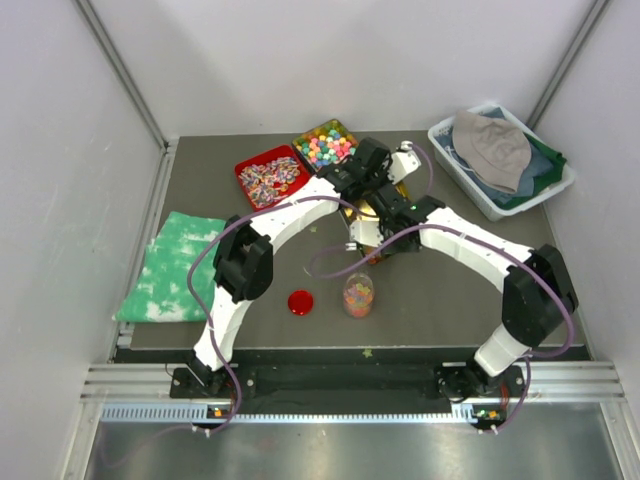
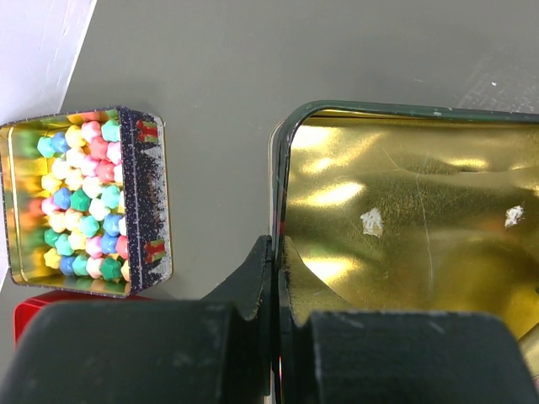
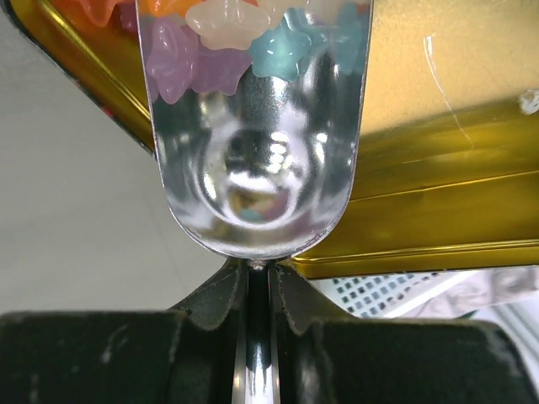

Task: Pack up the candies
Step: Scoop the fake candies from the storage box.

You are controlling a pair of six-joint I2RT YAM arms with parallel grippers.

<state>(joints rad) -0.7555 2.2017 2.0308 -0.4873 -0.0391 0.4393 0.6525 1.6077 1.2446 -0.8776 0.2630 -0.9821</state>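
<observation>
The candies are tiny orange, red, yellow and green pieces in a clear jar standing open at the front middle, with its red lid lying to its left. My left gripper is shut on the left rim of a gold tin, whose visible inside is bare. My right gripper is shut on the handle of a shiny metal scoop. The scoop holds pastel star-shaped pieces over the gold tin. Both grippers meet at the tin in the top view.
A dark tin of pastel pieces stands at the back, and also shows in the left wrist view. A red tray of striped wrapped sweets is beside it. A green cloth lies left. A white bin with a hat stands back right.
</observation>
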